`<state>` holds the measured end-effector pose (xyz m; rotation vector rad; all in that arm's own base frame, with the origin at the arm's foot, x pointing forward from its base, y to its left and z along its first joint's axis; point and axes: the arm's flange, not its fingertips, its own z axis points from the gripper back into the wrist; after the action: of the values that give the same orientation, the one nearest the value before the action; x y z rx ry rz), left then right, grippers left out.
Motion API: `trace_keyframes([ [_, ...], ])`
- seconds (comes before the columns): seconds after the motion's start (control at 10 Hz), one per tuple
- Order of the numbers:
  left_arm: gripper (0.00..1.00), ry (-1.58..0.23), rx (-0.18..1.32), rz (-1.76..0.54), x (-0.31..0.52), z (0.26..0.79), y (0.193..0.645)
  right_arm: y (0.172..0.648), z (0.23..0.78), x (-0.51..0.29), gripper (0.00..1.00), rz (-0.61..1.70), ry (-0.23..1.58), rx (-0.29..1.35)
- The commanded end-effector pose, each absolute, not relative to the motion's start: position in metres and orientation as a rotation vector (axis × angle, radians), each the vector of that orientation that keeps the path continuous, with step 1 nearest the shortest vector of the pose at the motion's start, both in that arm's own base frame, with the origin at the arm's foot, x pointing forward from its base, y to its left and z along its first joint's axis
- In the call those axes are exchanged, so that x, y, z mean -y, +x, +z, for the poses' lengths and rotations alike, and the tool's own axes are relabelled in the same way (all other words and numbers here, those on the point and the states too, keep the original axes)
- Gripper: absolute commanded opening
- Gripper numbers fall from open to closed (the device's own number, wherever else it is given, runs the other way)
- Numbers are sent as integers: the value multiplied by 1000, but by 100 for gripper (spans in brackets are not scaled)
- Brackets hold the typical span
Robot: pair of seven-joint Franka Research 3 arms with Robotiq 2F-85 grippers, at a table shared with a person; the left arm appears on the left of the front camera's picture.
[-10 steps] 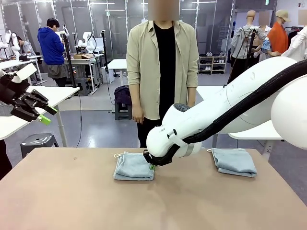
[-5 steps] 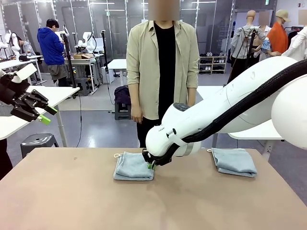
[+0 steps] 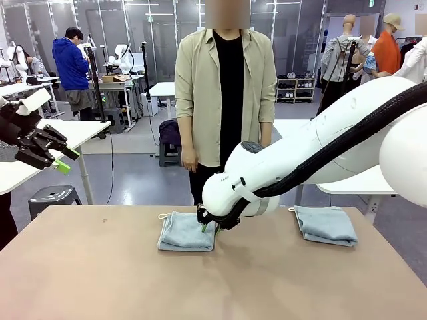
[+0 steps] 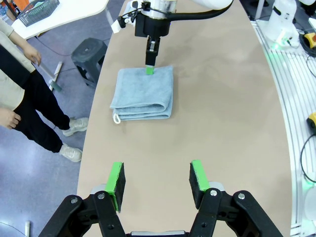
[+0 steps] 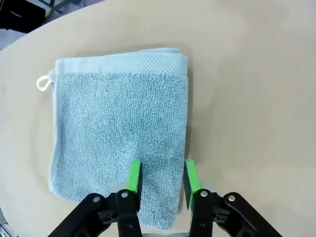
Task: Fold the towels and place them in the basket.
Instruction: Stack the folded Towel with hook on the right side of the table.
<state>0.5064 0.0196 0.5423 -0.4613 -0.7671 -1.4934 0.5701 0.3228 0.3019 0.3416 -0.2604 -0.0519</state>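
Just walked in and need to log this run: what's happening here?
The right pincer is over the right edge of a folded towel in the middle of the table, jaws part open astride that edge. The left pincer is open, raised off to the side and holding nothing. A second folded towel lies on the table's right. A person stands at the far side, hands down.

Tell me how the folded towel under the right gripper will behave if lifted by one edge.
The towel looks like soft terry, so it would likely sag and unfold. Its stacked layers lie loose and may slide apart. It probably weighs little, and the nap should grip the pads.
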Motion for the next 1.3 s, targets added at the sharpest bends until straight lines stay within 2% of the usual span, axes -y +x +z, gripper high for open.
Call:
trace_keyframes([
  [0.0,67,-453,757,-1503,-20,543,506,573,298,-318,44,-28,347,252],
  [0.4,67,-453,757,-1503,-20,543,506,577,291,-317,44,-26,355,243],
  [0.5,67,-453,757,-1503,-20,543,506,577,291,-317,26,-28,351,236],
  [0.6,67,-453,757,-1503,-20,543,506,578,291,-317,26,-27,349,239],
  [0.7,67,-453,757,-1503,-20,543,506,578,291,-317,7,-26,348,240],
  [0.8,67,-453,757,-1503,-20,543,506,579,291,-317,20,-25,349,240],
  [0.9,67,-453,757,-1503,-20,543,506,580,291,-317,0,-25,348,239],
  [1.2,67,-453,757,-1503,-20,543,506,582,293,-319,0,-22,344,216],
])
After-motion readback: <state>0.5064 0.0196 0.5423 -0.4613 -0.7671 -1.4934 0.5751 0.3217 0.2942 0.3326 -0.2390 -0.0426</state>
